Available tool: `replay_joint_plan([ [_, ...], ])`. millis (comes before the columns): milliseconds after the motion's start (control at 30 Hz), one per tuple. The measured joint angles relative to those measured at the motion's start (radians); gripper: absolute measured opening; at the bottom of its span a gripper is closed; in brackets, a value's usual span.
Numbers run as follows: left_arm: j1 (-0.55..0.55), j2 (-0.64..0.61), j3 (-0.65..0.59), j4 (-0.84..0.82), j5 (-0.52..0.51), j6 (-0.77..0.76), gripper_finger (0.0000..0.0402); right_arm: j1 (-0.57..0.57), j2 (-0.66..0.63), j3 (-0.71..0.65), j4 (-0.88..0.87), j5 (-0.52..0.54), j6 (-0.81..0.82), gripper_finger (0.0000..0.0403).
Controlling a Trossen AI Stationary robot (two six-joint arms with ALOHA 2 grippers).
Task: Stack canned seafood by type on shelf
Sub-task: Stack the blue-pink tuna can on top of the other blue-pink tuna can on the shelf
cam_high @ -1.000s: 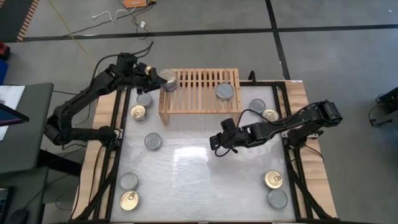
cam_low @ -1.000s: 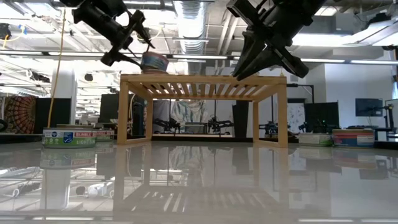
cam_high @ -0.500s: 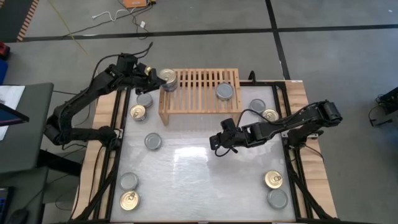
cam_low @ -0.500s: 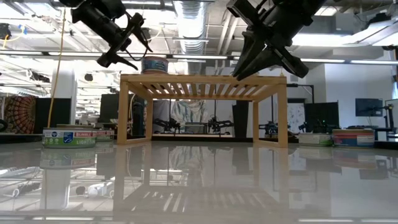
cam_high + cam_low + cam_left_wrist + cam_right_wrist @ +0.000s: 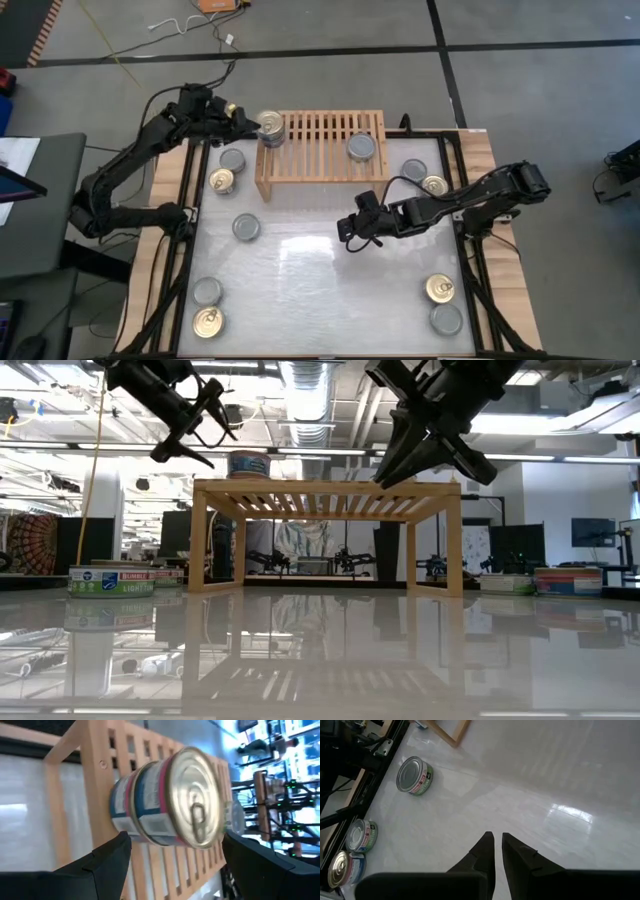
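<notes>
Hovering just left of the shelf's (image 5: pixel 322 148) far-left corner, the left gripper (image 5: pixel 243 124) has its fingers spread and empty, one to each side of a gold-topped stack of two tins (image 5: pixel 270 128) without touching it; the left wrist view shows the gold pull-ring lid (image 5: pixel 195 797) facing the camera, with clear gaps between the tins and both dark fingers (image 5: pixel 107 855). That stack sits on the slatted top at the shelf's left end, and the low view shows it resting flat on the slats (image 5: pixel 247 464). A silver-topped tin (image 5: pixel 361 148) stands toward the shelf's right end. Below the left gripper, on the table (image 5: pixel 330 290), a silver-topped tin (image 5: pixel 232 160) and a gold-topped tin (image 5: pixel 221 181) lie beside the shelf's left leg, another silver one (image 5: pixel 245 227) nearer. The right gripper (image 5: pixel 347 232) hangs over the middle of the table with its fingers pressed nearly together, holding nothing. More tins sit near the right edge (image 5: pixel 433 185) and in both near corners (image 5: pixel 208 322)
</notes>
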Motion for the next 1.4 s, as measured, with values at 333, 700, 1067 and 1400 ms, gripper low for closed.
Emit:
replay_joint_plan([
  [333, 0.001, -0.042, 0.000, -0.142, -0.131, 0.170, 0.0299, 0.000, 0.000, 0.000, -0.001, 0.000, 0.001, 0.0063],
  [700, -0.109, -0.193, 0.000, -0.236, -0.354, 0.309, 0.0299, -0.006, 0.000, 0.000, 0.002, 0.000, 0.001, 0.0063],
  [1067, -0.176, -0.126, -0.120, -0.234, -0.467, 0.300, 0.0299, -0.020, 0.000, 0.000, 0.016, 0.000, 0.001, 0.0063],
  [1400, -0.149, -0.017, -0.136, -0.081, -0.477, 0.372, 0.0299, -0.028, 0.000, 0.000, 0.032, 0.000, 0.001, 0.0063],
])
